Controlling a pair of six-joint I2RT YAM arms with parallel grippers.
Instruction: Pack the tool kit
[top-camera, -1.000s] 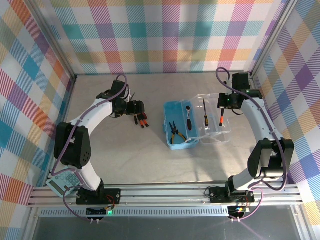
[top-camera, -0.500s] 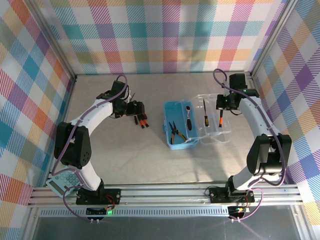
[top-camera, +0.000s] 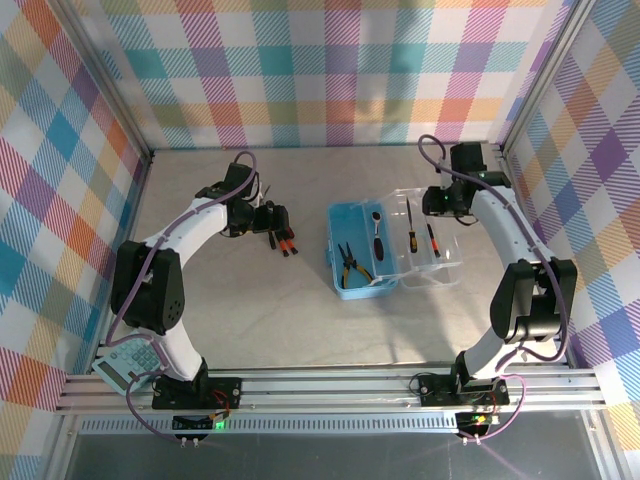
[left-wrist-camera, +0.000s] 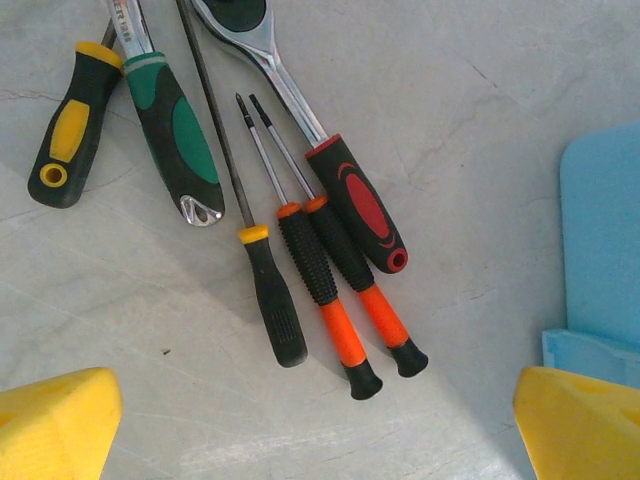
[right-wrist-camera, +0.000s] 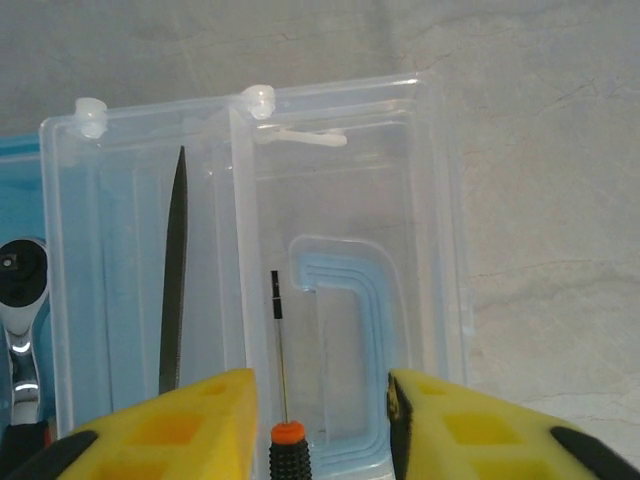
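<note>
The tool kit's light-blue case (top-camera: 342, 215) lies open mid-table, its clear lid (top-camera: 447, 262) folded out to the right. Pliers (top-camera: 350, 262) and a ratchet (top-camera: 375, 225) lie in the blue half. My right gripper (top-camera: 438, 208) (right-wrist-camera: 320, 430) hovers open over the lid. An orange-black screwdriver (right-wrist-camera: 287, 455) lies loose between its fingers, close to the left pad (right-wrist-camera: 190, 425). My left gripper (top-camera: 272, 218) (left-wrist-camera: 318, 430) stands wide open over two orange-black screwdrivers (left-wrist-camera: 322, 290), a black one (left-wrist-camera: 272, 305) and a red-handled ratchet (left-wrist-camera: 358, 200) on the table.
A green-handled tool (left-wrist-camera: 175, 130) and a yellow-black handle (left-wrist-camera: 68, 125) lie left of the loose screwdrivers. A yellow-black screwdriver (top-camera: 411, 240) rests in the lid. A grey-teal calculator (top-camera: 125, 362) sits at the near left corner. Checked walls close in three sides.
My right gripper has opened and let the orange-black screwdriver go into the clear lid, pulling back a little. The left arm has stayed still.
</note>
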